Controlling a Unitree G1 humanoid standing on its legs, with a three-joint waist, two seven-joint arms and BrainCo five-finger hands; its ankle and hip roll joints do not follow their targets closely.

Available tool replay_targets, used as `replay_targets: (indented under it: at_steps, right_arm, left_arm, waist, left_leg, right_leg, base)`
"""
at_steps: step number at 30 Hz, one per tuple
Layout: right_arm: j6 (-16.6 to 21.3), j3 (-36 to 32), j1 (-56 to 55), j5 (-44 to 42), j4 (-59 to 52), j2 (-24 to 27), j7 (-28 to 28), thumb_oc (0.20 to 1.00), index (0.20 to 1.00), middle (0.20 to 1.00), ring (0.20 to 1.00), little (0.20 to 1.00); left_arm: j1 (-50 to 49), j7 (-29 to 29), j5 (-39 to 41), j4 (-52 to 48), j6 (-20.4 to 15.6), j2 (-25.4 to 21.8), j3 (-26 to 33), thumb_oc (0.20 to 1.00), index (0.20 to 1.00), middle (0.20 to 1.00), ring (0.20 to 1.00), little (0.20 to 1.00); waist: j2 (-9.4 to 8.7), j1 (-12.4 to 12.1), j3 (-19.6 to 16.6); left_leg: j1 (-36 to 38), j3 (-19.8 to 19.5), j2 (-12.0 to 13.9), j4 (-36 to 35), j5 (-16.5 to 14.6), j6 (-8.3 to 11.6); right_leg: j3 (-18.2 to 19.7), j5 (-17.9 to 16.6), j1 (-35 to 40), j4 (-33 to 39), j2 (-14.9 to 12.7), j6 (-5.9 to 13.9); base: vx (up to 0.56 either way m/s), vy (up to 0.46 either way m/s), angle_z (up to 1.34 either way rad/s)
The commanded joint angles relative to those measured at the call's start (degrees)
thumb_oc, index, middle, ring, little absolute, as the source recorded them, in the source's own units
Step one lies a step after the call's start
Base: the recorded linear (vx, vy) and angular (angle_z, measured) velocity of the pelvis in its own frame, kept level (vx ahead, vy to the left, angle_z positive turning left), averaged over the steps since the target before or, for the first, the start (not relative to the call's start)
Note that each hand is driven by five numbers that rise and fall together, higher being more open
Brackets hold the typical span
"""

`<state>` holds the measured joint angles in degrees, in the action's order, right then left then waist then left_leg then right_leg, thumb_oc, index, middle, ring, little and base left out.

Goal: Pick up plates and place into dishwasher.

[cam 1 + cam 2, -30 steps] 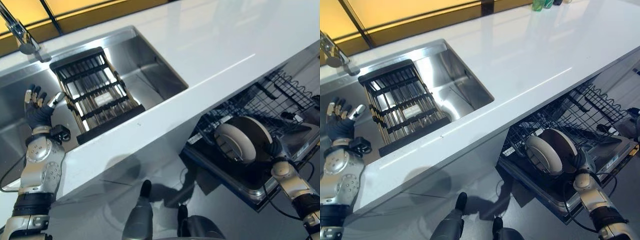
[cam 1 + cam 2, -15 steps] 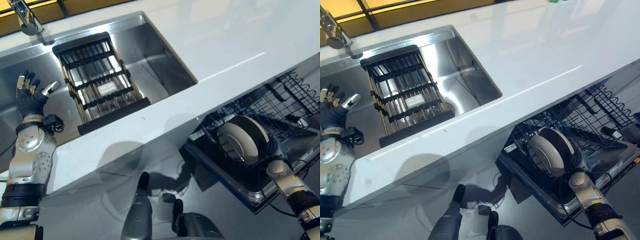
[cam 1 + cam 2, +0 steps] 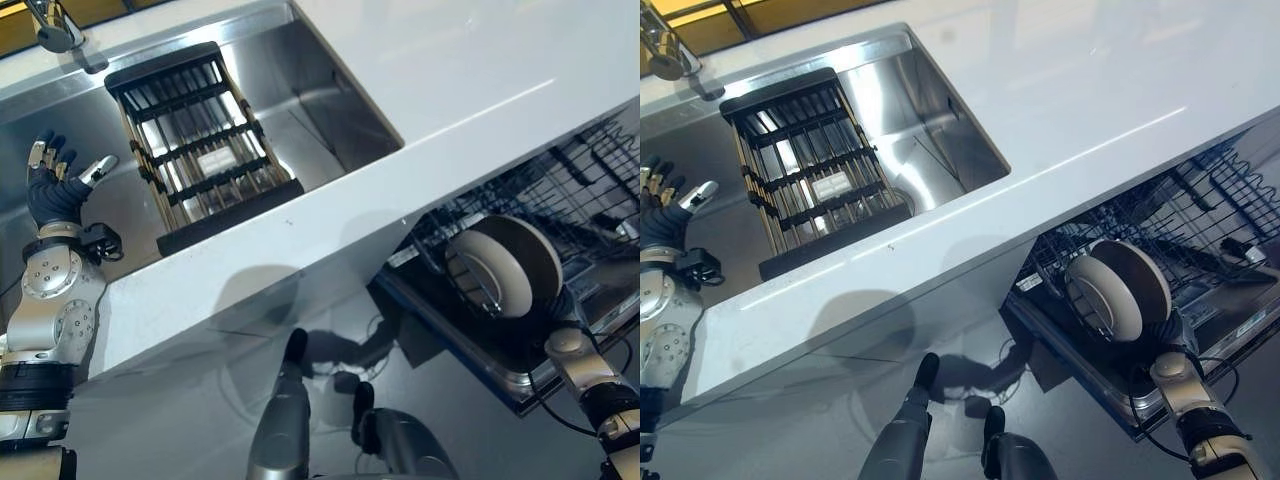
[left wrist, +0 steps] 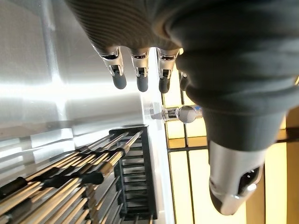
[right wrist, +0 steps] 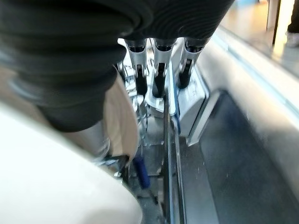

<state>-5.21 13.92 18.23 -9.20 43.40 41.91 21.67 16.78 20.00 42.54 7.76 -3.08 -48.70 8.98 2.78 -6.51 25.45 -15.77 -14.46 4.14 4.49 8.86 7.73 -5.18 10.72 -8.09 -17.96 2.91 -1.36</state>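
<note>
While the left hand [image 3: 55, 195] hovers with fingers spread over the sink [image 3: 330, 90], the right hand's [image 5: 154, 70] fingers let go of the plate [image 3: 500, 268].

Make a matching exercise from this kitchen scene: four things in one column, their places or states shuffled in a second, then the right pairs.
Things:
1. plate
2. black rack
3. left hand
4. tap

Places or states:
A. raised over the sink, fingers spread
B. at the back edge of the sink
C. on edge in the dishwasher basket
D. lying across the sink

Pairs: 1-C, 2-D, 3-A, 4-B
</note>
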Motion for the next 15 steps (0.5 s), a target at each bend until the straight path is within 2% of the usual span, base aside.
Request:
replay_targets:
  at_steps: [1,10,15]
  right_arm:
    - [1.65,0.39,2.82,-1.25,0.73,0.24,-1.03,1.000,1.000,1.000,1.000,1.000]
    - [3.48,-1.43,2.30,-2.73,1.47,1.15,-2.27,1.000,1.000,1.000,1.000,1.000]
    - [2.81,-3.22,2.15,-4.17,-0.28,2.00,-2.33,1.000,1.000,1.000,1.000,1.000]
  left_arm:
    - [2.79,-0.32,1.03,-0.71,-2.51,-0.30,-0.02,1.000,1.000,1.000,1.000,1.000]
    - [2.35,-0.35,1.35,-0.92,-2.99,0.00,0.70,1.000,1.000,1.000,1.000,1.000]
    - [1.53,-0.48,1.91,-0.74,-3.52,0.17,1.31,1.000,1.000,1.000,1.000,1.000]
  waist:
    - [-2.72,0.43,1.57]
    - [-3.22,0.96,2.65]
    - [-3.34,1.39,3.07]
  left_leg:
    - [0.42,2.83,-2.06,13.80,-12.12,-3.79]
    - [0.65,4.24,-1.52,14.49,-12.07,-4.43]
    - [0.82,4.91,-1.38,15.02,-12.10,-4.75]
  right_leg:
    - [0.97,-13.17,0.06,13.29,-2.68,5.15]
    - [0.75,-13.95,0.77,13.50,-2.87,4.65]
    - [0.83,-14.17,1.00,13.07,-3.08,4.42]
  base:
    - [-0.07,0.028,-0.03]
    - [-0.02,0.008,-0.01]
    - [-0.01,0.004,0.00]
